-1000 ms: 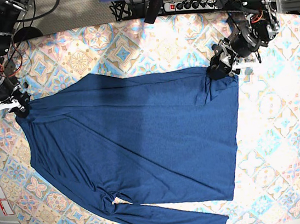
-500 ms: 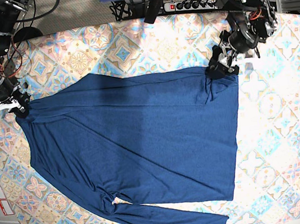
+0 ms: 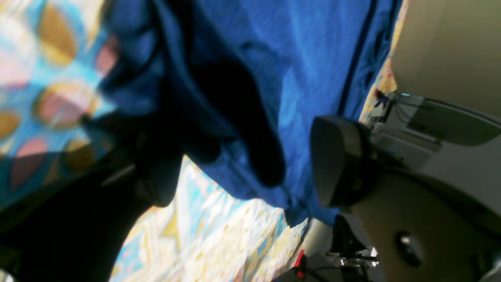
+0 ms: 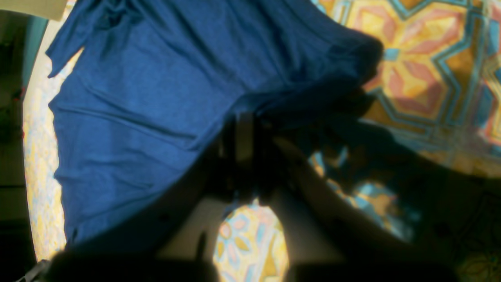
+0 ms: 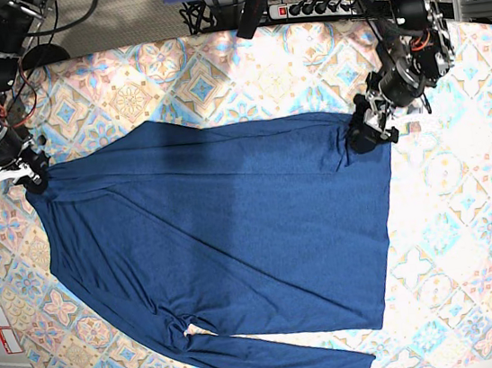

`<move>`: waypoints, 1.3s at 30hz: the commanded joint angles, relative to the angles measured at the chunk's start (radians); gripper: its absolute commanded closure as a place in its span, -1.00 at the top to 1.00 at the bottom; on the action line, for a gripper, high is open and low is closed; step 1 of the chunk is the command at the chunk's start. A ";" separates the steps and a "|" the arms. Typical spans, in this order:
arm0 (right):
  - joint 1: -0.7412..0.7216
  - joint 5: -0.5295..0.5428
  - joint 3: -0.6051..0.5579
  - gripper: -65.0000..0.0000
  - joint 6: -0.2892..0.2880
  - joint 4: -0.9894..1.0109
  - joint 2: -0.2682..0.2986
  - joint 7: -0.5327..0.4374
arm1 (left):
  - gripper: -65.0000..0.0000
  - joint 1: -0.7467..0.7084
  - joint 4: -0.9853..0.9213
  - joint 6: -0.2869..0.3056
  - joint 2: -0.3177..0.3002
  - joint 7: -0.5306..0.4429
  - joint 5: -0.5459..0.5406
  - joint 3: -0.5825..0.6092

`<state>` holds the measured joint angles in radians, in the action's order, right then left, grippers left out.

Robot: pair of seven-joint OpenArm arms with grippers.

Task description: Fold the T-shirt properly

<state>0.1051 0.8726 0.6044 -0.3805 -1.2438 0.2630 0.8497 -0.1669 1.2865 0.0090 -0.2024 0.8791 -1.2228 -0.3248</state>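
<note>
one shirt (image 5: pixel 226 241) | lay spread flat on the patterned tablecloth (image 5: pixel 471 236), one sleeve trailing at the near edge | right gripper (image 5: pixel 32 176) clamped on a far corner of the shirt | left gripper (image 5: pixel 368 130) stood wide at the other far corner, cloth between its fingers (image 3: pixel 336 160)
</note>
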 commanded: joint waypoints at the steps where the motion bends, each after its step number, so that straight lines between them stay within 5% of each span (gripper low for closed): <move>1: -0.009 0.021 0.007 -0.99 -0.007 -0.020 0.019 -0.019 | 0.52 0.010 0.000 -0.013 -0.007 -0.008 0.050 -0.001; 8: -0.009 0.021 0.007 -0.99 -0.007 -0.020 0.019 -0.019 | 0.39 0.071 0.000 -0.011 0.019 -0.008 0.093 -0.001; 10: -0.009 0.021 0.007 -0.99 -0.007 -0.020 0.019 -0.019 | 0.08 0.079 0.000 -0.010 0.019 -0.008 0.091 -0.001; 14: -0.009 0.021 0.007 -0.99 -0.007 -0.020 0.019 -0.019 | -0.94 0.086 0.002 -0.010 0.017 -0.008 0.090 -0.009; 15: -0.009 0.021 0.009 -0.99 -0.007 -0.020 0.019 -0.019 | -1.00 0.086 0.005 -0.010 0.014 -0.007 0.090 -0.009; 29: 0.058 0.021 0.010 -0.99 -0.008 -0.069 0.022 -0.019 | -1.00 -0.144 0.290 -0.010 -0.048 -0.001 0.077 -0.009; 39: -0.031 0.018 0.010 -0.99 -0.005 -0.060 0.022 -0.020 | -1.00 -0.039 0.279 -0.010 -0.045 -0.001 0.011 -0.070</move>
<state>0.0868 0.8688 0.6090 -0.3779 -1.2877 0.2638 0.8532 -0.2131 1.5566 -0.0090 -0.2352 0.8909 -1.1904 -0.3893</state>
